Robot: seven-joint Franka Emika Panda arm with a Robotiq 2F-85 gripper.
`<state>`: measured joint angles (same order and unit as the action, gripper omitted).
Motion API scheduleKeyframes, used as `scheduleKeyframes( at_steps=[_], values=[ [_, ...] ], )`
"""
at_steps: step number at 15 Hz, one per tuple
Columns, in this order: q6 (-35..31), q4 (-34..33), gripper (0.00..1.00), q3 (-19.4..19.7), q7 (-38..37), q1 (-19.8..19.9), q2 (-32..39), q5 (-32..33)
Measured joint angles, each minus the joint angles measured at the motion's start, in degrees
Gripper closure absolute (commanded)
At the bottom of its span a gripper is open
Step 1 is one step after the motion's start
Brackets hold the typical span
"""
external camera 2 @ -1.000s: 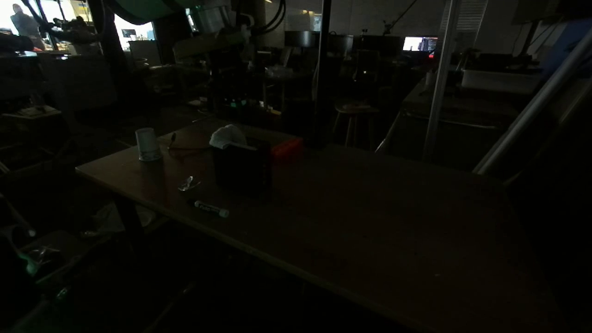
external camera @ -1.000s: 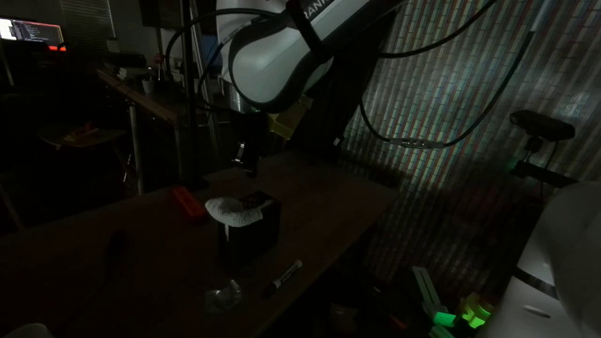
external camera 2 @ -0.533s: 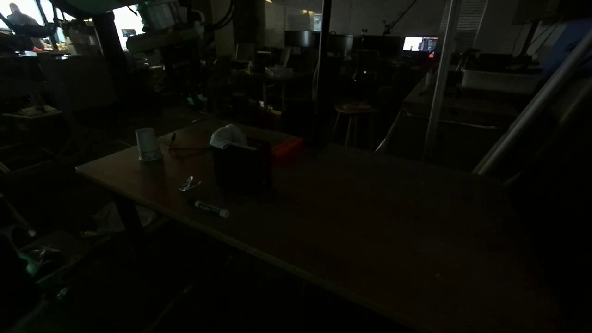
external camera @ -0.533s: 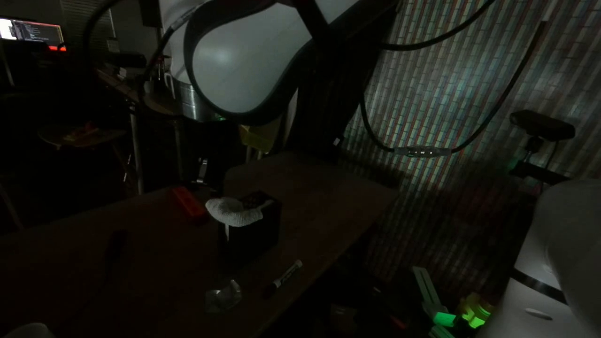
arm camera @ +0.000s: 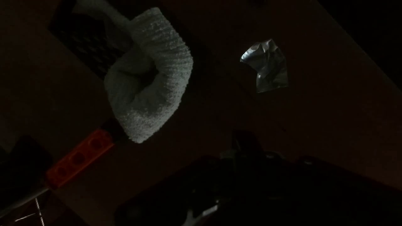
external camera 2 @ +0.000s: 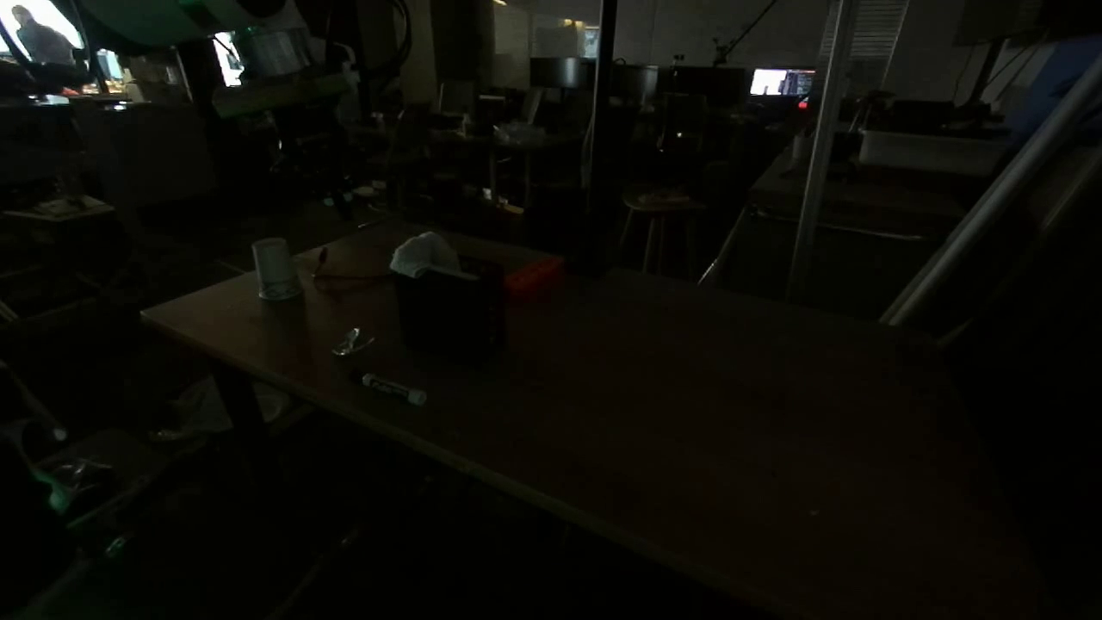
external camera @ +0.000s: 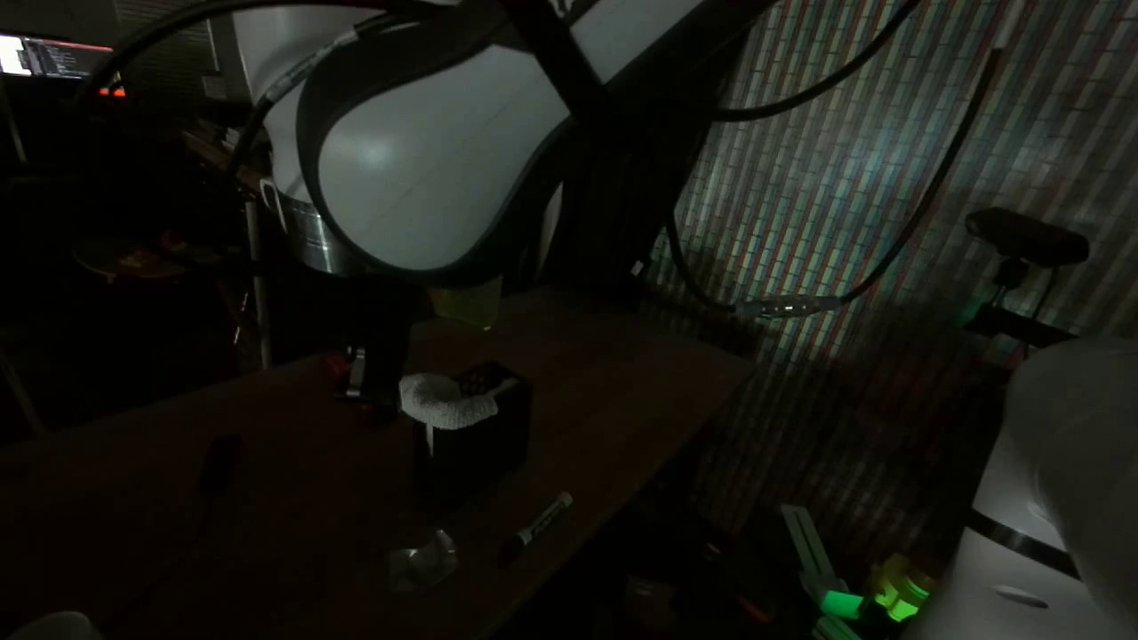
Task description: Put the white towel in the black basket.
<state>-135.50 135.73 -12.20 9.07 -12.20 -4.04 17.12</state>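
The white towel (external camera: pixel 447 405) is draped over one end of the black basket (external camera: pixel 480 458), bunched on the rim. Part of it hangs outside and a strip runs along the edge. Both also show in the other views: the towel (external camera 2: pixel 425 254) and basket (external camera 2: pixel 452 314), and the towel (arm camera: pixel 171 70) and basket (arm camera: pixel 84 45) from above. My gripper (external camera: pixel 369 404) is beside the towel end of the basket, above the table, apart from the towel. In the wrist view the gripper (arm camera: pixel 246 138) is very dark; its fingers look together with nothing between them.
A red block with holes (arm camera: pixel 78 158) lies beside the basket. A clear plastic wrapper (arm camera: pixel 270 69) and a marker (external camera: pixel 544 520) lie on the table (external camera 2: pixel 646 413). A cup (external camera 2: pixel 275 269) stands near the table's end. A dark object with a cable (external camera: pixel 220 462) lies there too.
In an exterior view my arm has moved left, past the towel end of the basket. The towel and basket have not moved.
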Motion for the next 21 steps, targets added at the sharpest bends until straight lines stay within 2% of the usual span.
scheduleKeyframes(
  at_steps=[11,21],
  values=[
    [0.0,-3.1,1.0,1.2,0.1,0.9,8.3,2.6],
    [0.1,-7.2,1.0,4.6,0.0,1.6,13.6,6.9]
  ],
)
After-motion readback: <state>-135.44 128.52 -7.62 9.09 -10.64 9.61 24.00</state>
